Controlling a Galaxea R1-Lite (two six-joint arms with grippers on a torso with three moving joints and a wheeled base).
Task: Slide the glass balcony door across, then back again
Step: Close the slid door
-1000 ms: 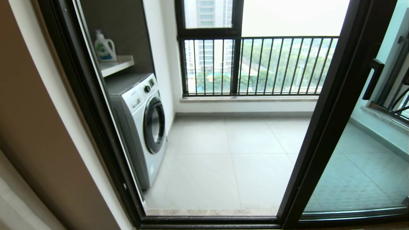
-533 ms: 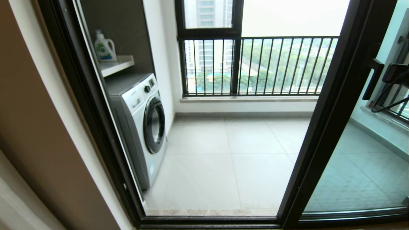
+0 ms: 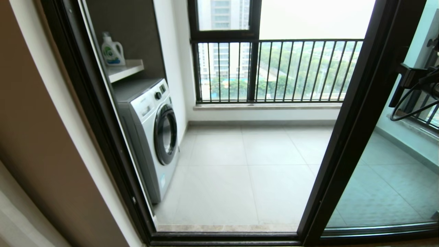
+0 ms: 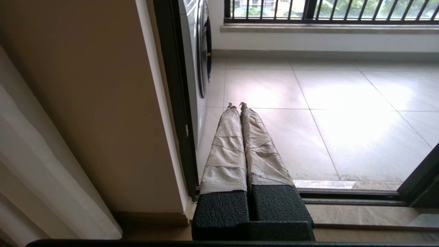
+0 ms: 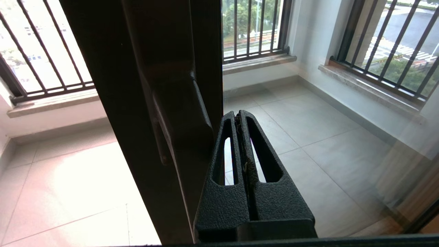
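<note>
The glass balcony door (image 3: 356, 137) stands on the right of the opening, its dark upright slanting from the top right down to the near sill, and the way through to the tiled balcony is wide open on the left. The right gripper (image 3: 410, 77) is up at the far right, just beside the small black latch handle (image 3: 398, 87) on that upright, with a black cable looping beneath it. From the wrist, the right gripper (image 5: 240, 116) has its two black fingers pressed flat together with nothing between them, tips close beside the handle (image 5: 181, 113) on the door frame; whether they touch it cannot be told. The left gripper (image 4: 237, 104) hangs low near the left side of the doorway, its paper-wrapped fingers closed against each other and holding nothing, pointing out over the tiles. On the far left of the balcony sits a washing machine (image 3: 152, 133), a detergent bottle (image 3: 112, 50) on the shelf above it, and the barred railing window (image 3: 274, 70) runs across the far side.
</note>
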